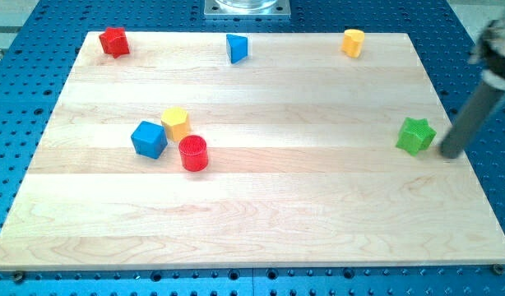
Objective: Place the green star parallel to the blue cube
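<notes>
The green star [415, 135] lies near the board's right edge. The blue cube [149, 139] lies left of centre, touching or nearly touching a yellow hexagon block [176, 123] and close to a red cylinder [193, 153]. My tip [449, 154] is just to the right of the green star, a small gap away, at the board's right edge. The rod rises up and to the right out of the view.
A red star [114, 41] sits at the top left corner. A blue triangular block [237, 48] sits at the top middle. A yellow block [353, 42] sits at the top right. The wooden board [261, 222] rests on a blue perforated table.
</notes>
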You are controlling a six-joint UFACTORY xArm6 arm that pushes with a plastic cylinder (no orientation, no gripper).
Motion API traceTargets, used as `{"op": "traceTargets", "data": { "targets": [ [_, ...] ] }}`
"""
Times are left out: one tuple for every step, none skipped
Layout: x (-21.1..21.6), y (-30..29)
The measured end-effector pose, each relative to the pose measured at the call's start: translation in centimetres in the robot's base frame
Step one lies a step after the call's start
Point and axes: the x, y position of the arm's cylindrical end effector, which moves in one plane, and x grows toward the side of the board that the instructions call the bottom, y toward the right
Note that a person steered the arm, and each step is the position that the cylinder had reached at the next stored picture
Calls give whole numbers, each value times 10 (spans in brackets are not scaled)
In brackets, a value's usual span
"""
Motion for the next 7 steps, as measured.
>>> {"op": "traceTargets", "data": {
  "targets": [
    [-32, -92],
    [-65, -169],
    [-95, -179],
    [-108, -190],
    [-123, -279],
    [-130, -252],
    [-162, -251]
  ]
}}
